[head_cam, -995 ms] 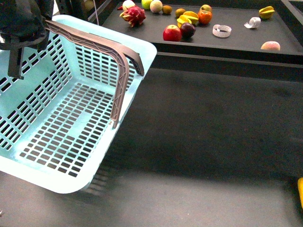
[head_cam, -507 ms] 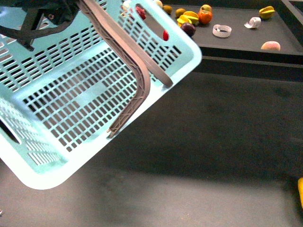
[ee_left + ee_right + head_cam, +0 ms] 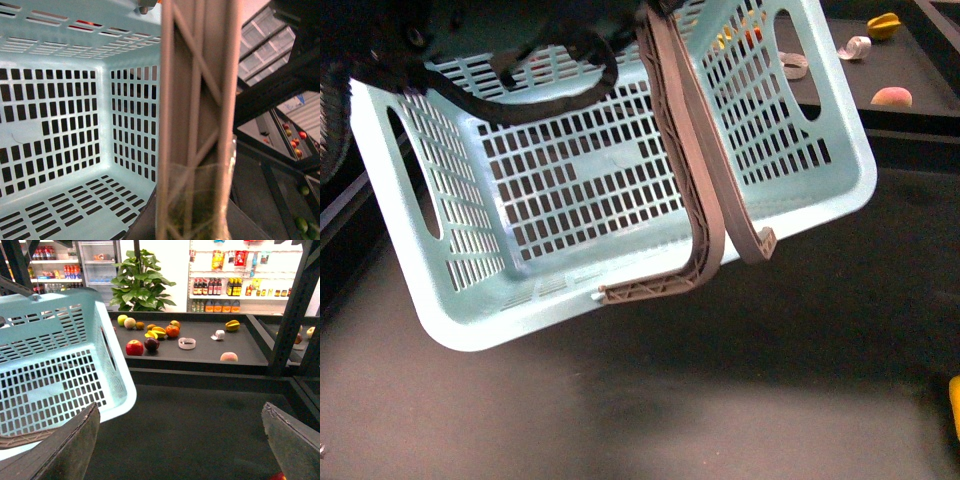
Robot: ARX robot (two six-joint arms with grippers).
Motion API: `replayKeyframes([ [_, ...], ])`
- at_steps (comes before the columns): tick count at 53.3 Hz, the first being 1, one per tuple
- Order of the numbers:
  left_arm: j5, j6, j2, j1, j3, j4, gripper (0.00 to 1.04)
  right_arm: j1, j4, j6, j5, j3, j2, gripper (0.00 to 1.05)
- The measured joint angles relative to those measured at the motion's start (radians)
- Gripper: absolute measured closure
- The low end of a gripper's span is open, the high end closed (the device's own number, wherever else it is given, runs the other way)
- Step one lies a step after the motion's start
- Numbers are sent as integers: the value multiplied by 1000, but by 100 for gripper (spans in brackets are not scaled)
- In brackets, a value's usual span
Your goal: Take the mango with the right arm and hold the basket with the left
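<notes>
Empty blue basket [image 3: 620,190] held up and tipped, left fingers [image 3: 200,210] pinching its brown handle [image 3: 197,90]. Right fingers [image 3: 65,450] spread wide apart. Yellow mango [image 3: 955,405] bit down on the surface [image 3: 770,400], well right of basket.

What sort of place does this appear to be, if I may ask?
Probably a grocery shop or a mock-up of one: shelves of bottled drinks, loose fruit on a dark display counter, and a blue shopping basket.
</notes>
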Motion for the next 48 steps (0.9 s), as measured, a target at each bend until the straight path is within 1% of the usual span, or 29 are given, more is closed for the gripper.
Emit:
replayKeyframes([
  [4,27,7,29,-20,0,24,99,0,0,0,0,0,0,8],
  [18,69,44,69,-51,3,42,99,0,0,0,0,0,0,8],
  [41,89,71,69,-65,7,45,99,0,0,0,0,0,0,8],
  [48,76,84,67,-65,7,20,99,0,0,0,0,0,0,8],
])
